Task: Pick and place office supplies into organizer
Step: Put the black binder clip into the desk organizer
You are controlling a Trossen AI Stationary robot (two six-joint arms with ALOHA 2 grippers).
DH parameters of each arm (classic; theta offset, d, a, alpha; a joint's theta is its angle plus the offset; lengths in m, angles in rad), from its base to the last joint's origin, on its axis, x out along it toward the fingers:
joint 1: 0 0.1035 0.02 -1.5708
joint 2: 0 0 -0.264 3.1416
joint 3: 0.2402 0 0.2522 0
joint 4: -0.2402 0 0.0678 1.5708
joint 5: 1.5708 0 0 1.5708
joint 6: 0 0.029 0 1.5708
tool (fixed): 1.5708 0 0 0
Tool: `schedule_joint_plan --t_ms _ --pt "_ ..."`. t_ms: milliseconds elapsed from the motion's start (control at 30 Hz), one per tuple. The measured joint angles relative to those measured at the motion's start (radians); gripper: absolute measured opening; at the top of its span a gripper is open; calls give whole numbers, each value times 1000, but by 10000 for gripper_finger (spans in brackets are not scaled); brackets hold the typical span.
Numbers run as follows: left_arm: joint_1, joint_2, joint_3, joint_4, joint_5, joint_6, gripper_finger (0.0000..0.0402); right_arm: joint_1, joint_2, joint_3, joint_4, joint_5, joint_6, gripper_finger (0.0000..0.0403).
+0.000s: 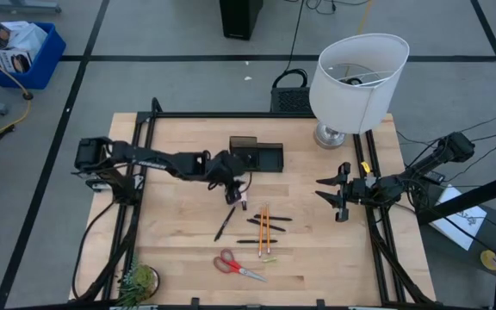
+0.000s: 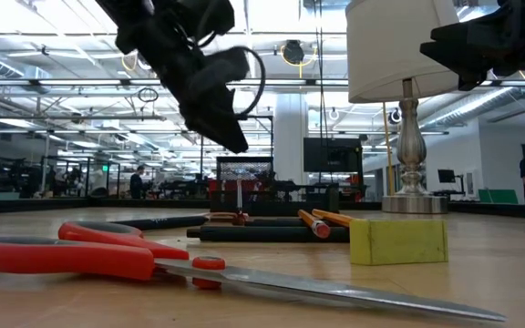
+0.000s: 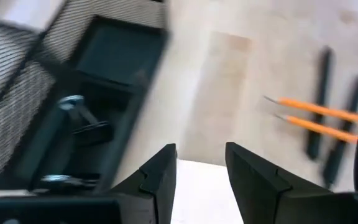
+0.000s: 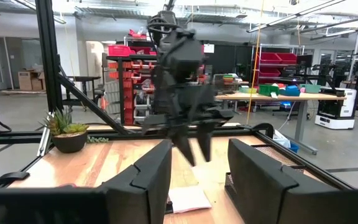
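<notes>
Now the left tool (image 1: pixel 233 191) hovers open and empty just beside the organizer (image 1: pixel 257 155); the right tool (image 1: pixel 332 192), open, waits well apart.

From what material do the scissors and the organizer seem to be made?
Scissors: glossy red handles, probably plastic; shiny grey blades, likely steel. Organizer: matte black, with a fine mesh pattern on its wall in the left wrist view, so probably metal mesh, though plastic cannot be excluded.

A white-shaded lamp (image 1: pixel 356 79) stands at the table's (image 1: pixel 179 258) far corner, a small plant (image 1: pixel 138 282) diagonally opposite.
</notes>
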Motion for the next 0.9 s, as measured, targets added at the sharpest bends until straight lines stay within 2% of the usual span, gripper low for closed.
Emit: schedule_joint_plan --t_ms 133,267,367,600,700,900 --pt "-65 0 0 -7 7 180 145 0 0 0 0 0 0 149" --pt "-119 0 0 0 8 446 145 0 0 0 0 0 0 149" --pt "-154 0 -1 -10 6 592 145 0 0 0 0 0 0 152" --pt "-193 4 -1 -18 26 920 145 0 0 0 0 0 0 149" --pt "-179 30 0 -8 29 1010 145 0 0 0 0 0 0 149" --pt "-137 70 -2 -6 80 1085 145 0 0 0 1 0 0 152"
